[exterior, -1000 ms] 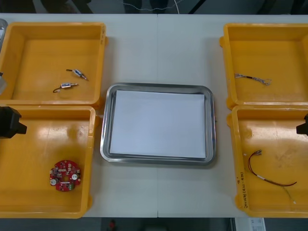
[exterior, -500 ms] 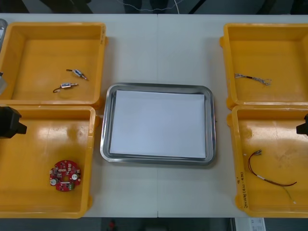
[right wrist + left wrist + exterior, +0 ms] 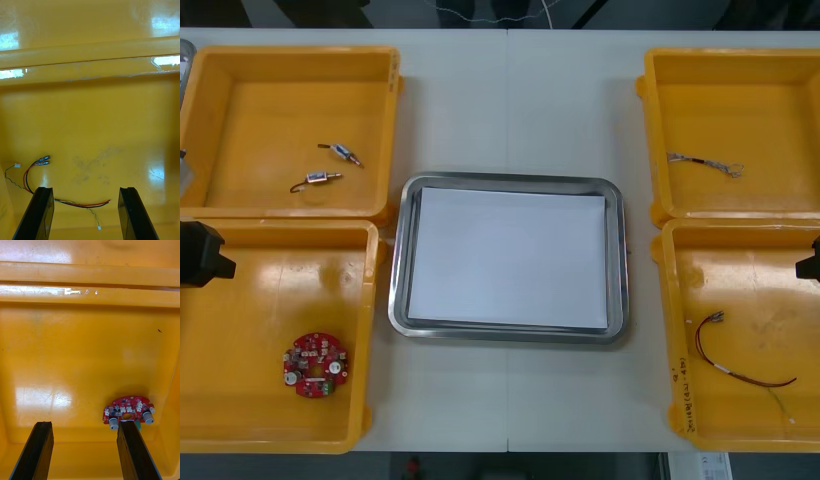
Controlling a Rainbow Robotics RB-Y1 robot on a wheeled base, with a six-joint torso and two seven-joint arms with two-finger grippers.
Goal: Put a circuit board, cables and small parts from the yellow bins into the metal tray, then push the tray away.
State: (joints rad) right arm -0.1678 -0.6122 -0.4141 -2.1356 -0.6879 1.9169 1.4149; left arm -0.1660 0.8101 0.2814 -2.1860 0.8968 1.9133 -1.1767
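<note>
A round red circuit board (image 3: 315, 365) lies in the near left yellow bin (image 3: 240, 430). In the left wrist view the board (image 3: 128, 414) sits just past my right-hand fingertip, and the left gripper (image 3: 83, 427) is open above the bin floor. The left arm (image 3: 202, 255) hangs at the table's left edge. A red and yellow cable (image 3: 738, 366) lies in the near right bin (image 3: 740, 435). My right gripper (image 3: 85, 192) is open over that cable (image 3: 60, 195). The right arm (image 3: 810, 262) shows at the right edge. The metal tray (image 3: 616, 262), white inside, sits between the bins.
Two small metal parts (image 3: 328, 166) lie in the far left bin (image 3: 290, 55). A thin cable (image 3: 705, 162) lies in the far right bin (image 3: 730, 58). Bare table lies beyond the tray toward the far edge.
</note>
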